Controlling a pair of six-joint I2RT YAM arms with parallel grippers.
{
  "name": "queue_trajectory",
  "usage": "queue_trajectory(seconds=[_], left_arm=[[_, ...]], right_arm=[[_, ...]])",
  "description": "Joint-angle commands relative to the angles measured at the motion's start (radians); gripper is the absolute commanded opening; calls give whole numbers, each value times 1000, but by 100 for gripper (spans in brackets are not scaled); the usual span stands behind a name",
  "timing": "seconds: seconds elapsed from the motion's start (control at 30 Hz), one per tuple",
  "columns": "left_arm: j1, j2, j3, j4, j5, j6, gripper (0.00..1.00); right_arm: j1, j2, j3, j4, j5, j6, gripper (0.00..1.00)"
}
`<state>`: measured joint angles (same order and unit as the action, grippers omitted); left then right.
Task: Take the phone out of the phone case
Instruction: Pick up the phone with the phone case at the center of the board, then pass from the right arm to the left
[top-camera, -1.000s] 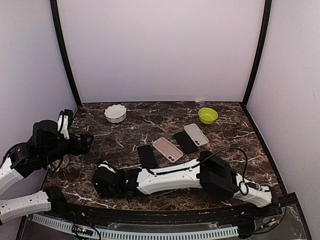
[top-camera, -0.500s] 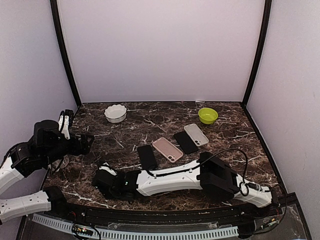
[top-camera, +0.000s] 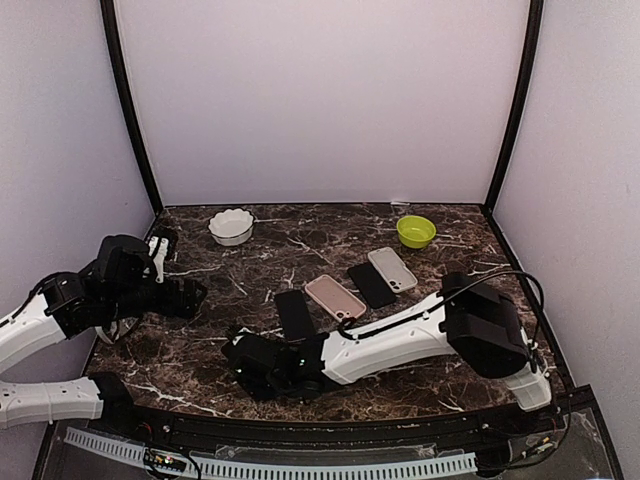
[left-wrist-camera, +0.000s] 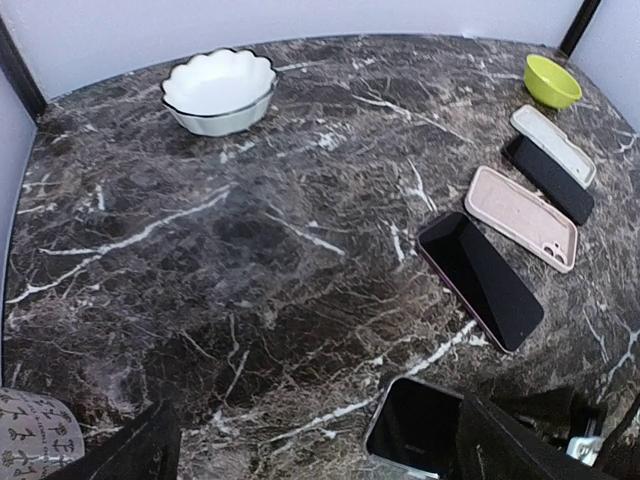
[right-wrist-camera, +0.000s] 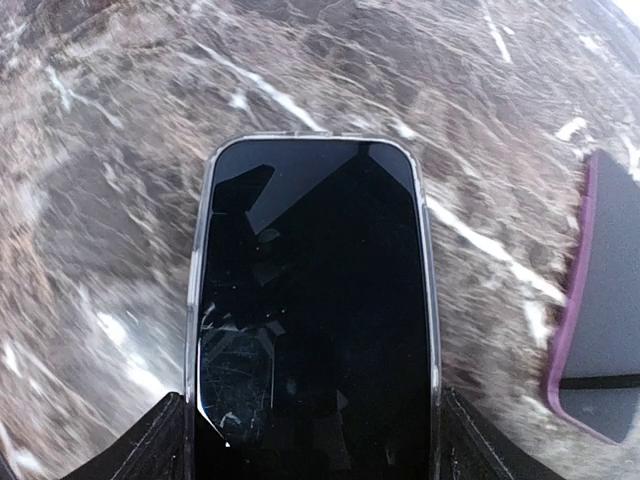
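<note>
three phones (top-camera: 295, 312), three cases (top-camera: 335, 298), two bowls (top-camera: 231, 226)

You have bare table (left-wrist-camera: 250, 260) beside the white bowl (left-wrist-camera: 218, 90). The cased phone (left-wrist-camera: 410, 440), dark phone (left-wrist-camera: 480, 280) and pink case (left-wrist-camera: 522, 217) block rightward.

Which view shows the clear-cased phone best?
The right wrist view: the clear-cased phone fills the frame, screen up. The left wrist view shows only one end at its bottom edge. The top view hides it under the right arm.

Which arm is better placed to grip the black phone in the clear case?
Right. The right gripper straddles the black phone in the clear case, fingers at both long edges; the left gripper hangs open farther left, holding nothing.
</note>
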<state>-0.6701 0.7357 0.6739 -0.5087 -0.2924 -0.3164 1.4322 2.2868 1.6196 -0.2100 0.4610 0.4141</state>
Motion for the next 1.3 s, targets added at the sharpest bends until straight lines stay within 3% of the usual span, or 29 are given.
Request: queue_trajectory(seconds=[0.0,0.23,0.7,0.93,1.27], left_arm=[[6,65,41,-13,178,38,98],[17,138,73,-17,347,-14,94],[71,176,185,-109,422,-131,87],[72,120,141,-47,545,-292,77],[72,2,79,-10,656,-393,80]], right_arm=[[-26,-94,-129,120,12,-192,26],[-38,-215,-263,268,12,-371,23],[-89,-373,-391,437,0,-474,22],[-94,-429,-415,475,0,-517,22],[-101,-545,-423,535,-26,-537,22]])
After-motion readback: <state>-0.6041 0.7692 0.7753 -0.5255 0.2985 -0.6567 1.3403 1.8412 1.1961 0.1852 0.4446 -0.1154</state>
